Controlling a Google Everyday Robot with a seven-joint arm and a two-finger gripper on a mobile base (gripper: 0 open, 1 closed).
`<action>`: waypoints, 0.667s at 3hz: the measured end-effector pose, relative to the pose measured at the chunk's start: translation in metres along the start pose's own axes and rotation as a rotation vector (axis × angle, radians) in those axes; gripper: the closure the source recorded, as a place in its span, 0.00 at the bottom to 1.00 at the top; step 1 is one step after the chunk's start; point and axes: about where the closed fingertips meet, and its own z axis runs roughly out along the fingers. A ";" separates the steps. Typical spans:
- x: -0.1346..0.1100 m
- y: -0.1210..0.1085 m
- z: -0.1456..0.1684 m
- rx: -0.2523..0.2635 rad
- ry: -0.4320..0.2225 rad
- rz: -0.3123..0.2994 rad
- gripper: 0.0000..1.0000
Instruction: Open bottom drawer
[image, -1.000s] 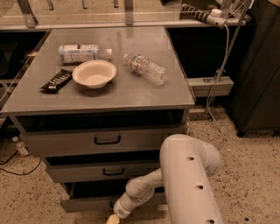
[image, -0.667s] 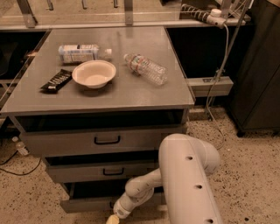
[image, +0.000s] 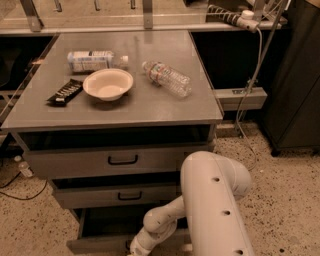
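Note:
The bottom drawer (image: 95, 244) is the lowest of three in a grey metal cabinet. It stands pulled out past the two above it, its dark inside showing, and its handle is partly visible. My gripper (image: 133, 251) sits at the drawer's front rim, at the lower edge of the camera view and largely cut off by it. The white arm (image: 212, 210) bends down to it from the right.
The middle drawer (image: 129, 196) and top drawer (image: 123, 160) stand slightly out. On the cabinet top (image: 190, 107) lie a bowl (image: 107, 84), a clear bottle (image: 167, 79), a white bottle (image: 95, 60) and a black packet (image: 65, 92). A dark cabinet (image: 295, 100) stands on the right, on speckled floor.
The bottom drawer's front and my gripper have come a little farther out toward the camera. Nothing on the cabinet top has moved.

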 end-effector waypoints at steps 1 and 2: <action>-0.002 0.002 -0.004 0.000 0.000 0.001 0.00; 0.010 0.018 0.002 -0.021 -0.006 0.033 0.00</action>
